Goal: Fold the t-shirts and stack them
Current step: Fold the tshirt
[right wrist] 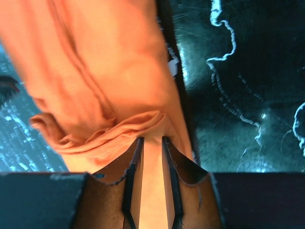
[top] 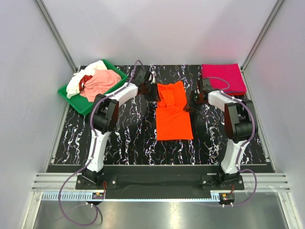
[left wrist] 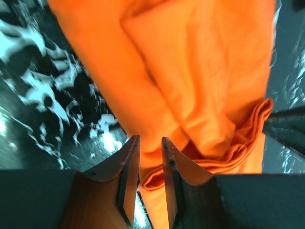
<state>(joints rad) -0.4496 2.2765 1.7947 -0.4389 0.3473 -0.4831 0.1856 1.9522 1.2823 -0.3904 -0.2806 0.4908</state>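
The bright orange t-shirt (top: 173,114) lies in the middle of the black marbled table, its far part rumpled. My left gripper (top: 151,91) is at its far left edge, and the left wrist view shows the fingers (left wrist: 150,143) close together with a small gap between them, over the orange cloth (left wrist: 190,86). My right gripper (top: 192,101) is at its far right edge, part open over the orange cloth (right wrist: 109,81), as the right wrist view (right wrist: 152,140) shows. A folded magenta-pink t-shirt (top: 223,77) lies at the back right.
A green tray (top: 71,98) at the back left holds pale pink (top: 101,80), white (top: 76,82) and red cloth. Grey walls close in the table on three sides. The marbled tabletop (top: 124,138) shows bare in front of the orange shirt.
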